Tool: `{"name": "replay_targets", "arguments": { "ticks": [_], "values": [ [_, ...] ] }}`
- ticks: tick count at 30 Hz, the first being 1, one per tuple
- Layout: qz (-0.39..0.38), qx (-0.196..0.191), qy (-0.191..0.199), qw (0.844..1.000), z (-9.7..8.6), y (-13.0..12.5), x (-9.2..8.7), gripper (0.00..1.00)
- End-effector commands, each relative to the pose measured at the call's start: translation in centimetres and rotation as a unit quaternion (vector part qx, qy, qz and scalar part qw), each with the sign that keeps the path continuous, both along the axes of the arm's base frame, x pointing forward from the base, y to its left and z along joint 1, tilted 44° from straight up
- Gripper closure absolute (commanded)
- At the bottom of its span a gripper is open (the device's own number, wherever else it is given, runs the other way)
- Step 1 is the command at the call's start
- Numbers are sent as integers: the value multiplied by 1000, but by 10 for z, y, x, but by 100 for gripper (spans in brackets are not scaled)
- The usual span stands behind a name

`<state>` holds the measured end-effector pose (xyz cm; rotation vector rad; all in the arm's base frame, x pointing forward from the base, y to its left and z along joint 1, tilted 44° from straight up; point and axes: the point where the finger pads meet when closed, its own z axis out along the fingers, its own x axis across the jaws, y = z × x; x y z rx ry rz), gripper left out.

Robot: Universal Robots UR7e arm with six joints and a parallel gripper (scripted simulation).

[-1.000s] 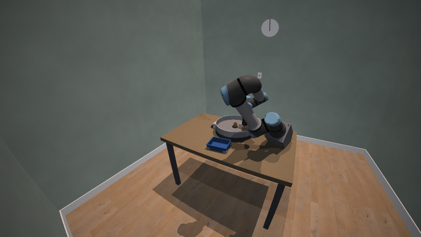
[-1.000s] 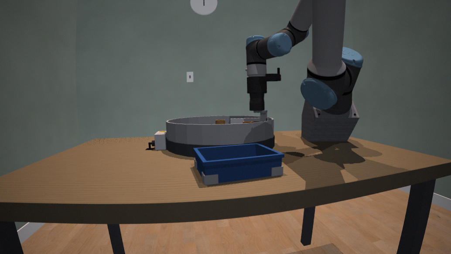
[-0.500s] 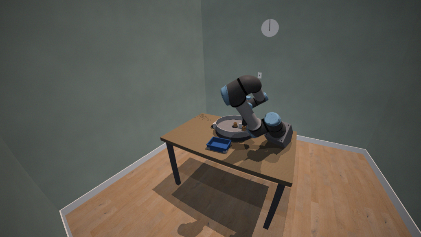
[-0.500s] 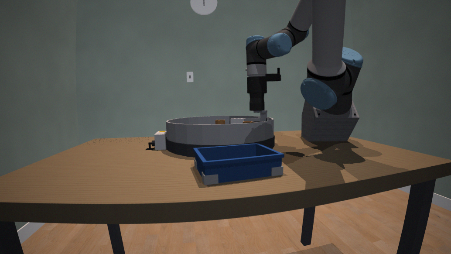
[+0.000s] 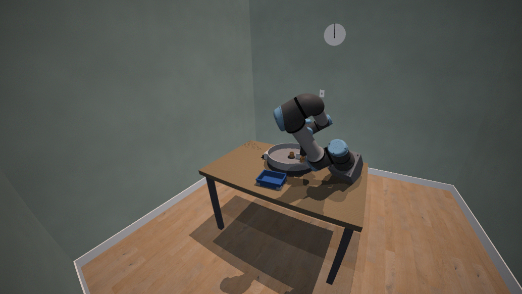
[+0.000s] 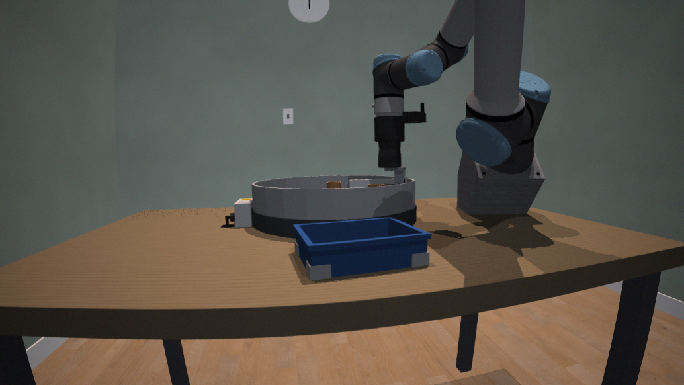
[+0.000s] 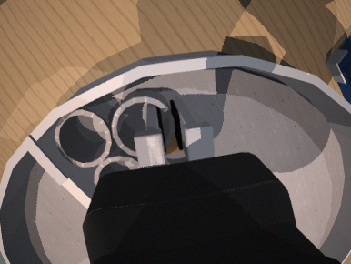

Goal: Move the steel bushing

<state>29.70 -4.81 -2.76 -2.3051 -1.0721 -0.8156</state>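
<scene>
The grey round turntable (image 5: 286, 157) stands on the table; it also shows in the exterior view (image 6: 332, 198) and fills the wrist view (image 7: 255, 138). Pale ring-shaped bushings lie in it at the left of the wrist view, one (image 7: 79, 138) free and one (image 7: 135, 127) at my fingers. My gripper (image 7: 166, 116) (image 6: 398, 174) is down inside the turntable rim and is shut on the wall of that bushing, with one finger inside the ring. A third ring (image 7: 112, 165) is partly hidden by the gripper body. The blue crate (image 6: 361, 245) is empty in front of the turntable.
A raised divider (image 7: 55, 165) crosses the turntable floor at the left. A small white box (image 6: 242, 212) sits against the turntable's left side. The robot base (image 6: 500, 184) stands to the right. The crate also shows in the top view (image 5: 270, 178).
</scene>
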Motion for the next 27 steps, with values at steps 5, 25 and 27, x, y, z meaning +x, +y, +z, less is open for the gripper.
{"name": "replay_targets", "arguments": {
  "ticks": [5, 25, 27],
  "values": [
    [0, 0, 0, 1000, 1, -1, 0, 100],
    [1, 1, 0, 1000, 9, -7, -4, 100],
    [1, 1, 0, 1000, 10, -7, -4, 100]
  ]
}}
